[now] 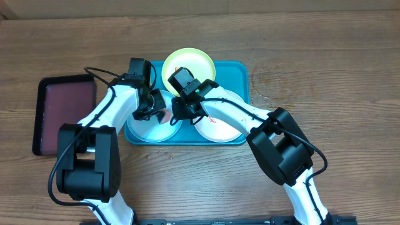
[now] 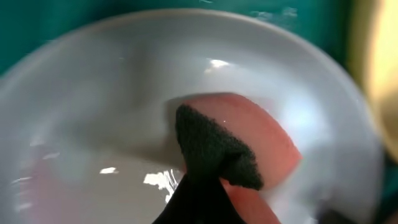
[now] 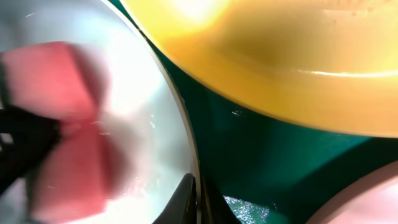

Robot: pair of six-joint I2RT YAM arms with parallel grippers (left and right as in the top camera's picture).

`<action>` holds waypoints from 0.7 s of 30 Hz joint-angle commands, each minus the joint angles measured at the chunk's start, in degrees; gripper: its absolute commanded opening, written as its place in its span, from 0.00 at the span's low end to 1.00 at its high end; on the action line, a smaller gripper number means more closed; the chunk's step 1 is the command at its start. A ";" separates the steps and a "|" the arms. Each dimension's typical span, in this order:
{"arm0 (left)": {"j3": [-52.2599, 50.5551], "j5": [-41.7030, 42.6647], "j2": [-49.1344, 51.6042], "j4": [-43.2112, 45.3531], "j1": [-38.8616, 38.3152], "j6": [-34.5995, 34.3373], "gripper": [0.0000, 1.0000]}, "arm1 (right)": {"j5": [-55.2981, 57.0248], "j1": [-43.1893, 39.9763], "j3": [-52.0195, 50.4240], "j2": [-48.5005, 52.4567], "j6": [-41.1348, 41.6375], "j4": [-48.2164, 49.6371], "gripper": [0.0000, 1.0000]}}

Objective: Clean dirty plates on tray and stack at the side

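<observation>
On the near side of the tray (image 1: 237,70), the left gripper (image 1: 152,111) is clamped on a sponge (image 2: 252,140), pink with a dark green scouring face, and presses it into the bowl of the light blue plate (image 1: 145,130). Just beside it, the right gripper (image 3: 195,200) has its fingers together on that plate's rim, by the look of it pinning the plate so it cannot slide. The step in hand seems to be scrubbing this first plate. To do it well, the sponge should sweep the whole bowl with the scouring face down. The pressure should be light enough that the plate does not tip or skate against the rim grip. The right gripper should hold on until the wiping ends. The wet shine on the plate suggests it will be slippery when lifted, so the grip for stacking needs to be firm and level. The white plate (image 1: 220,128) lies next to it in the same near row. It looks dirty from here. Farther back, the yellow-green plate (image 1: 190,62) sits at the tray's far edge. No plate is stacked at the side yet, so the task is at an early stage. Off to the left on the table (image 1: 312,50), a maroon tray (image 1: 65,112) lies well apart from the tray.
</observation>
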 commanded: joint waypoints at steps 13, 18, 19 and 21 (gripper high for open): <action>19.08 -26.58 -2.89 -22.29 0.48 -5.73 0.04 | 1.07 0.17 2.16 -1.01 -3.34 -0.04 0.04; 21.40 -20.55 -11.30 -24.06 2.54 -8.72 0.04 | 7.76 0.46 6.12 -5.01 -6.01 -4.55 0.04; 21.40 -19.08 -13.09 -24.37 3.52 -8.70 0.04 | 10.14 0.63 7.37 -5.97 -7.17 -5.92 0.04; 21.40 -16.26 -16.26 -25.70 5.86 -8.70 0.04 | 15.89 1.27 9.84 -7.56 -9.31 -8.46 0.04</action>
